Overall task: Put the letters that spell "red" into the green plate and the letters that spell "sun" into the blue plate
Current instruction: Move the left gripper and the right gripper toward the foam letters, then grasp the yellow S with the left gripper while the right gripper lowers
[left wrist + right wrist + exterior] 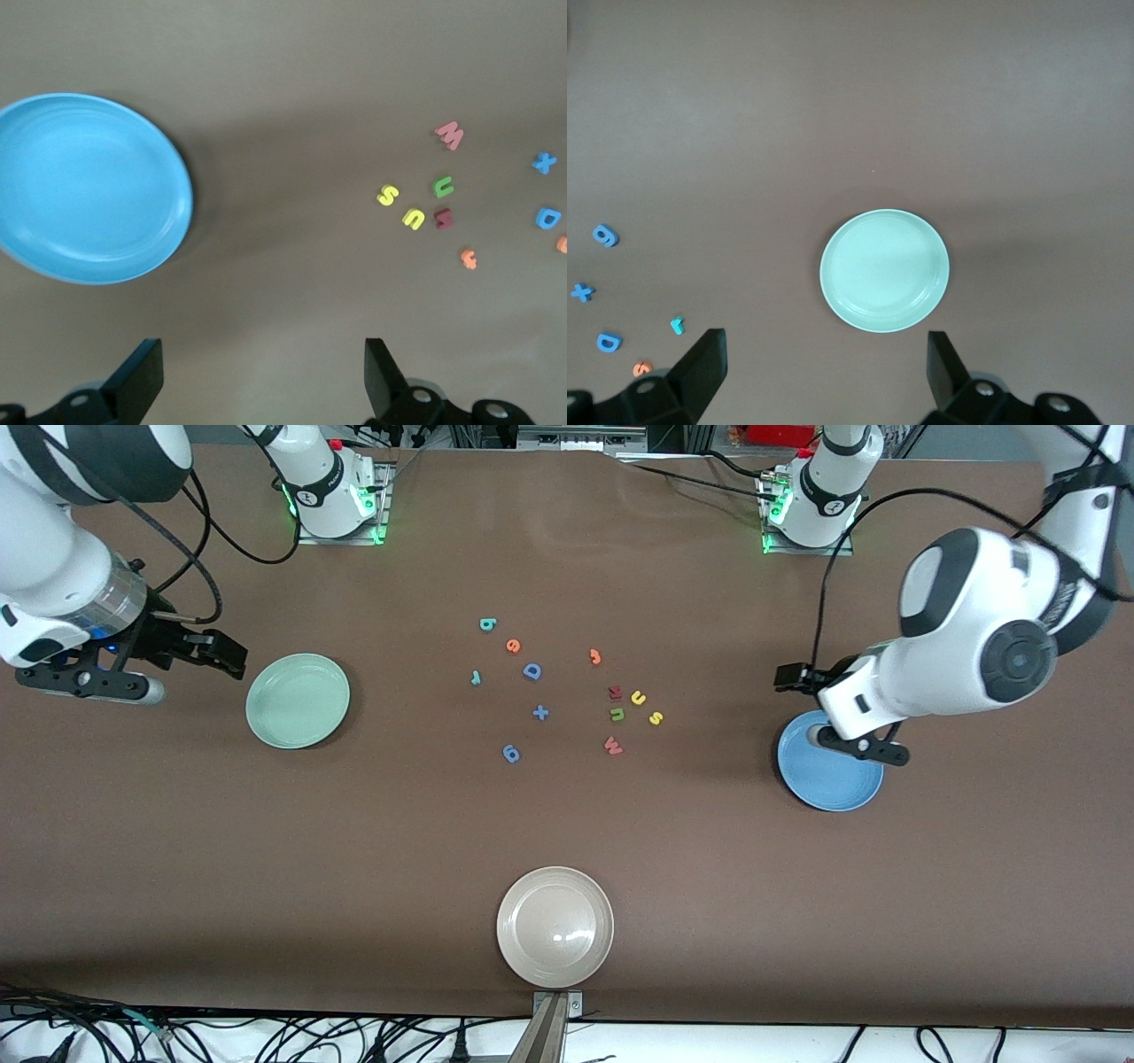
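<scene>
The teal "d" (487, 624), orange "e" (513, 646) and teal "r" (476, 678) lie mid-table. Toward the left arm's end sit the yellow "u" (638, 698), green "n" (617, 714) and yellow "s" (656, 718). The green plate (298, 700) and the blue plate (828, 779) both hold nothing. My left gripper (837, 722) hangs open over the blue plate's rim, and its wrist view shows the plate (89, 186) and the letters "s" (387, 195), "u" (413, 218), "n" (443, 186). My right gripper (177, 669) hovers open beside the green plate (884, 270).
Among the letters lie a blue "D" (532, 671), a blue plus (540, 712), a blue "9"-like piece (511, 754), an orange hooked piece (595, 656), a dark red piece (615, 692) and a red "W" (613, 746). A beige plate (555, 927) sits near the front edge.
</scene>
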Tool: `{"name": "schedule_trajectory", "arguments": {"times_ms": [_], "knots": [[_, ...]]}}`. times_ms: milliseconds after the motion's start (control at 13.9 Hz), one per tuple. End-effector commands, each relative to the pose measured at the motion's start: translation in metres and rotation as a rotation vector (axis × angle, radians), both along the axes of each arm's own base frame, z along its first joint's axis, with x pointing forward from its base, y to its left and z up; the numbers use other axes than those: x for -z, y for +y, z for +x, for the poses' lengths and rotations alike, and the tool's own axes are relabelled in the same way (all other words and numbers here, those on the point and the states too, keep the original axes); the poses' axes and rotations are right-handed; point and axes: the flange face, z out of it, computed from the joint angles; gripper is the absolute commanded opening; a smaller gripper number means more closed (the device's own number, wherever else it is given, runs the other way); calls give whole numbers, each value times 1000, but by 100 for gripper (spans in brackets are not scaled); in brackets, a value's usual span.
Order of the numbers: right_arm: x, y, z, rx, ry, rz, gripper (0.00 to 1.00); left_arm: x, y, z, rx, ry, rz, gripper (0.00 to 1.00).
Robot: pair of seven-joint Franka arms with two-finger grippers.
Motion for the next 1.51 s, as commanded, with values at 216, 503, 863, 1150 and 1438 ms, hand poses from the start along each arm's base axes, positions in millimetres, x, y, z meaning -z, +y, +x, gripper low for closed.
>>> {"name": "schedule_trajectory", "arguments": {"times_ms": [216,503,863,1150,1438], "knots": [[-4,65,-21,19,-13,-2,100,89,-109,-50,-162,-64,60,100],[27,134,-32,111,14,1,99,157,-161,-68,-315,-91,99,100],[103,205,-65,277,-14,32,99,215,-182,-78,-551,-93,221,100],[173,233,-111,297,63,28,99,222,-185,-80,-640,-80,241,90],[236,226,-141,347,140,60,99,232,-188,-77,-761,-63,257,83]]}}
